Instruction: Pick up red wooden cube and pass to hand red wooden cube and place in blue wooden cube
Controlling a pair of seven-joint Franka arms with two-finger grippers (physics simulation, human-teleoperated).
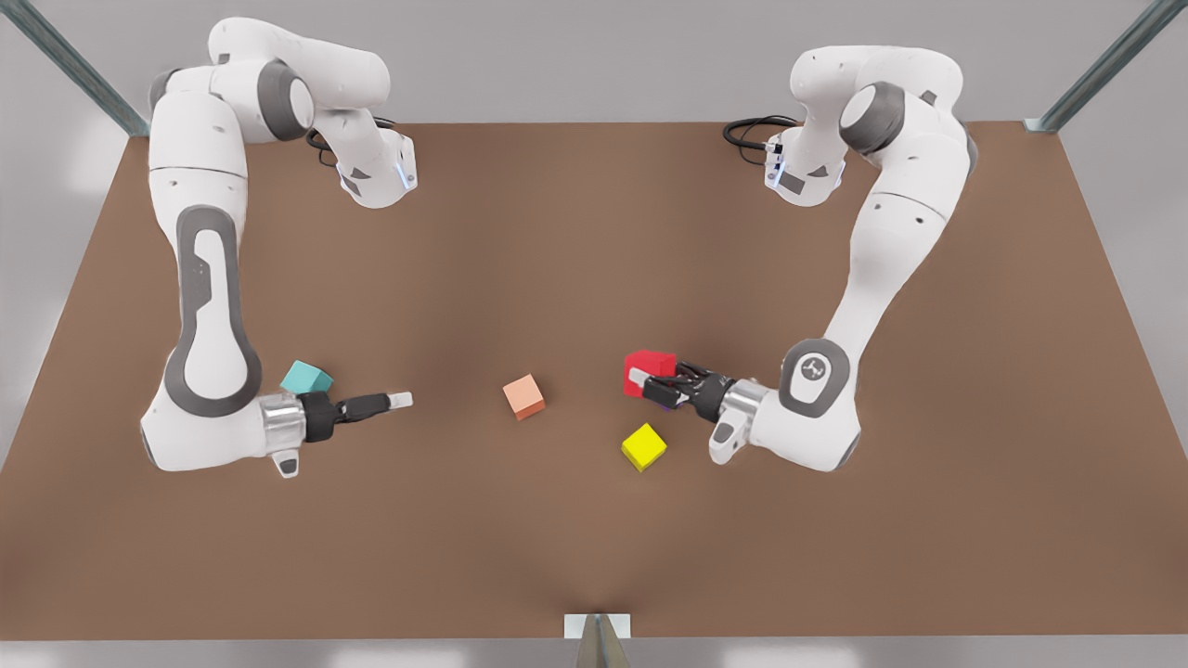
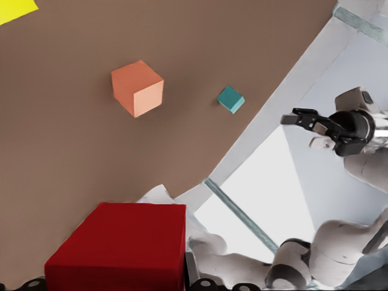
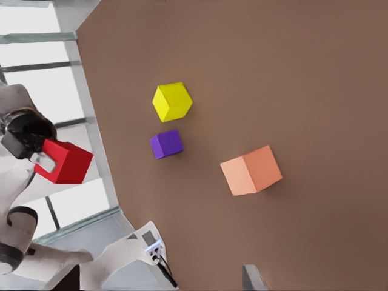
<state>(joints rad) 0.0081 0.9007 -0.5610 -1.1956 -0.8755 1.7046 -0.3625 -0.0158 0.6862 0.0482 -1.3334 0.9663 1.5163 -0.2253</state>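
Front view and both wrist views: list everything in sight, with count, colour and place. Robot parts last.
red wooden cube: one, bright red, gripped at the front view's right of centre
blue wooden cube: one, teal, front view's left, beside the right arm's wrist
salmon-orange cube: one, table centre
yellow cube: one, just near-side of the red cube
purple cube: one, next to the yellow cube
brown table: one, under everything
left gripper: shut on the red cube
right gripper: waiting, pointing toward the centre
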